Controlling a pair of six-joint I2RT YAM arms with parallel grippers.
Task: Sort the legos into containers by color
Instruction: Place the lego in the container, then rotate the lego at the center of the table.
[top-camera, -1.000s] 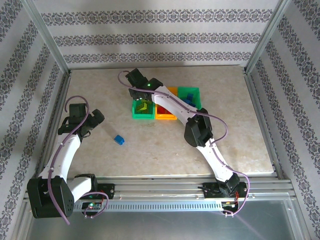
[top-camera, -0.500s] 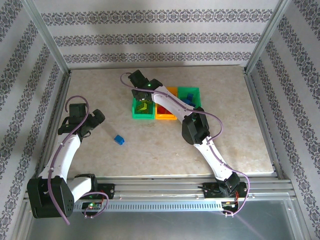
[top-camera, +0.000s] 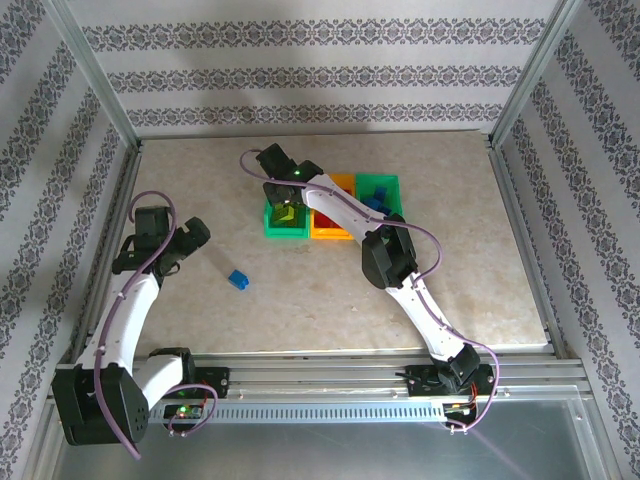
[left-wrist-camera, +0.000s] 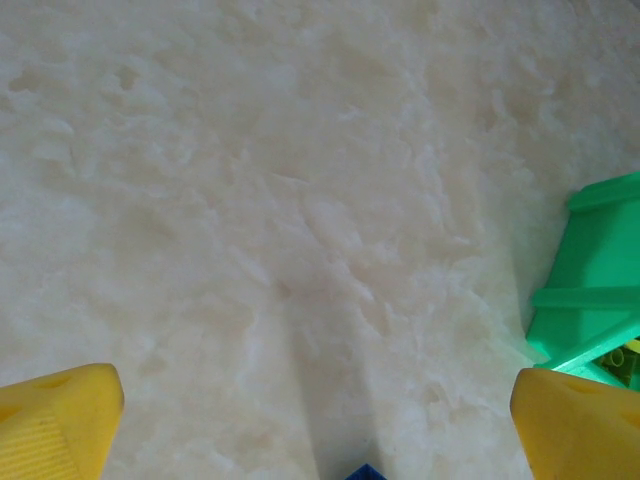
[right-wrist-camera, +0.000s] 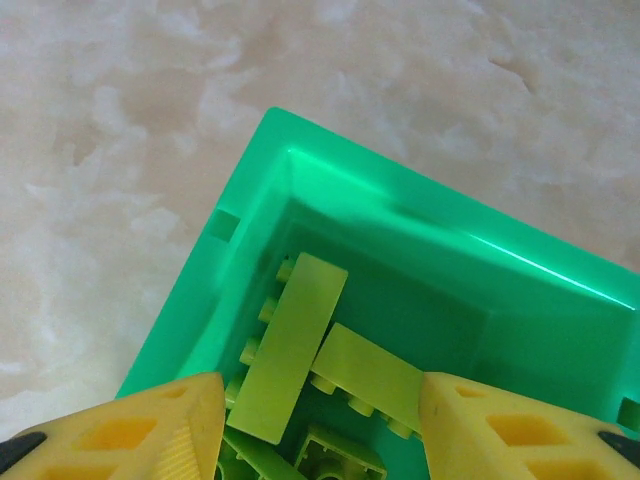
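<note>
Overhead view, 12 o'clock = far wall.

Right arm (top-camera: 425, 305): base on the near rail at 5 o'clock. The first link rises toward 11 o'clock and the elbow is bent near table (top-camera: 480, 270) centre. The forearm runs toward 10 o'clock across the orange bin (top-camera: 330, 234). Right gripper (top-camera: 287, 212) hangs over the left green bin (top-camera: 280, 233), pointing down into it.

Right wrist view: yellow fingers (right-wrist-camera: 150, 430) stand apart, nothing between them, so released. Under the gap, yellow-green bricks (right-wrist-camera: 300, 345) lie loose on the bin floor. A long one points toward 1 o'clock, and a shorter one touches its right side.

Left arm (top-camera: 125, 310): base at 7 o'clock, link rising along the left edge, wrist bent toward 3 o'clock. Left gripper (top-camera: 195, 238) hovers at 9 o'clock above the table, well apart from the bins.

Left wrist view: fingertips (left-wrist-camera: 55, 420) in the two bottom corners, spread wide, gripping nothing, bare table beneath.

Blue brick (top-camera: 238, 279) lies on the table at 8 o'clock, near the left gripper on its 4 o'clock side, untouched.

The bins stand in a row just 12 o'clock of centre. Red bricks (top-camera: 322, 216) are in the orange bin. Blue bricks (top-camera: 378, 198) are in the right green bin (top-camera: 378, 178).
</note>
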